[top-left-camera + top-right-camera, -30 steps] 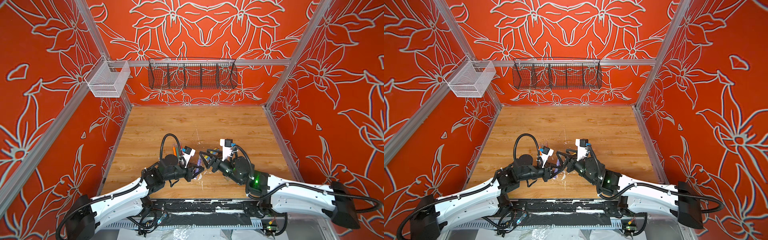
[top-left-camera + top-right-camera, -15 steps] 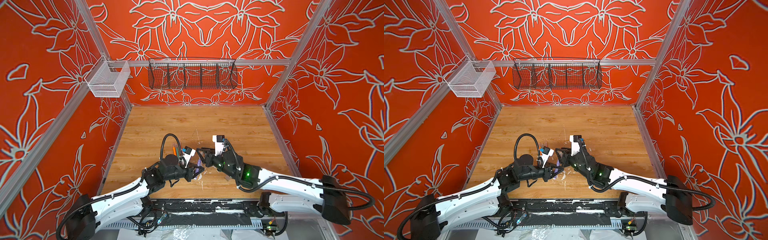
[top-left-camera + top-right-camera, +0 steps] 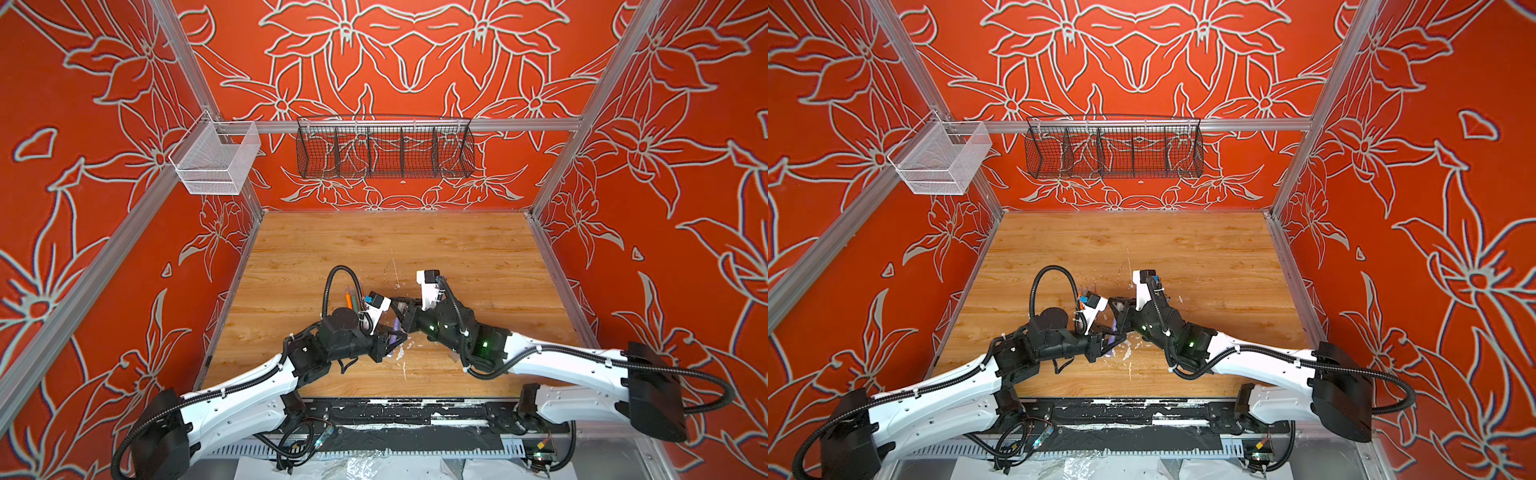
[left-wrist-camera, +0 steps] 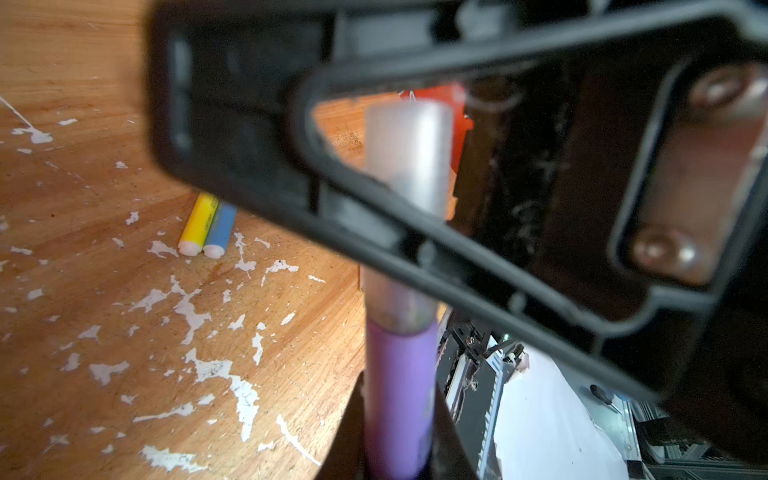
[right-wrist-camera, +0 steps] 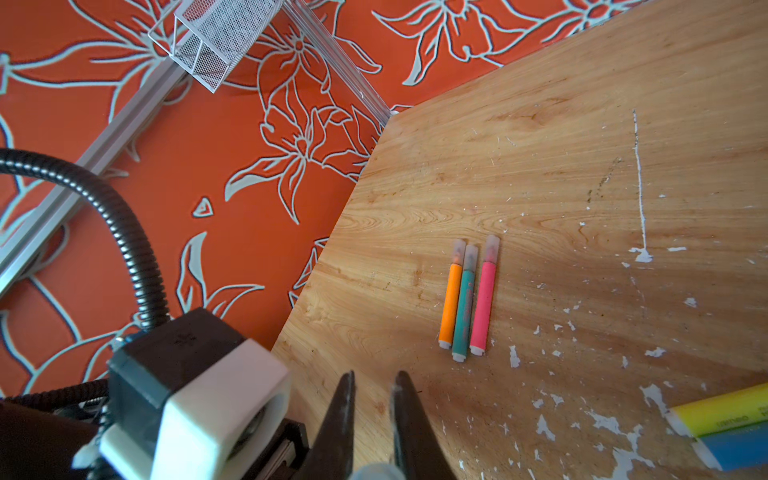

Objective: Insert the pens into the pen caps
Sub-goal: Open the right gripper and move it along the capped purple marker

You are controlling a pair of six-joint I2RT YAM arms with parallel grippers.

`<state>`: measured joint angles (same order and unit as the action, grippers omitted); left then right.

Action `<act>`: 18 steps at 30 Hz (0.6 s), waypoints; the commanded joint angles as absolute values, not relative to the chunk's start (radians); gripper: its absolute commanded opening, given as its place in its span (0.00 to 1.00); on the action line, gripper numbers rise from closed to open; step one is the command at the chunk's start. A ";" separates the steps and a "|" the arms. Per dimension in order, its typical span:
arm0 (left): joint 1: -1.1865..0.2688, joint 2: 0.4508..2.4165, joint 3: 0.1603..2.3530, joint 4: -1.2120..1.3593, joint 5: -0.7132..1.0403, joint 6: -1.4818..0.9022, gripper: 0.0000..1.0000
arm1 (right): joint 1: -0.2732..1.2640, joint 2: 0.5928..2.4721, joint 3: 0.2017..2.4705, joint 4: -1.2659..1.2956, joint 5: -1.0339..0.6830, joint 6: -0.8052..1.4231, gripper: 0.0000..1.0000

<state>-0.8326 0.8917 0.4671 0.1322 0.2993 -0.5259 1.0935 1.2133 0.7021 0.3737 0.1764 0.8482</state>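
Starting at your left claw (image 4: 399,415): it is clamped on the slim purple felt-tip pen (image 4: 401,357), gripping the barrel low with the tip end sticking out past the jaws. Your right claw (image 5: 374,376) is pinched on the small frosted-clear plastic pen cap (image 4: 409,153), which sits over the purple pen's tip. One black right finger (image 4: 457,266) crosses in front of that cap in the left wrist view. The cap meets the barrel end, but I cannot tell if it is fully seated. In both top views the two claws meet nose to nose over the front middle of the wooden table (image 3: 415,249).

Going outward, the slim orange felt-tip pen (image 5: 451,299), teal-green pen (image 5: 464,307) and pink-red pen (image 5: 484,299) lie side by side and touching, each with a clear cap on its tip. Count those three done.

The yellow pen (image 4: 199,222) and blue pen (image 4: 220,226) lie touching each other near the claws. Their white end plugs show, but their tip ends are hidden or cut off, so I cannot tell if they are capped. I see no loose cap, though clear caps would be easy to miss among the white paint flecks (image 4: 245,399).

My read is that you are on pen four of six. Purple needs a straight push home, then probably yellow and blue are left.
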 commanded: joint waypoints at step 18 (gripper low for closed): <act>-0.750 0.976 0.789 0.209 0.041 -0.417 0.00 | 1.299 1.251 0.481 0.566 0.151 0.897 0.00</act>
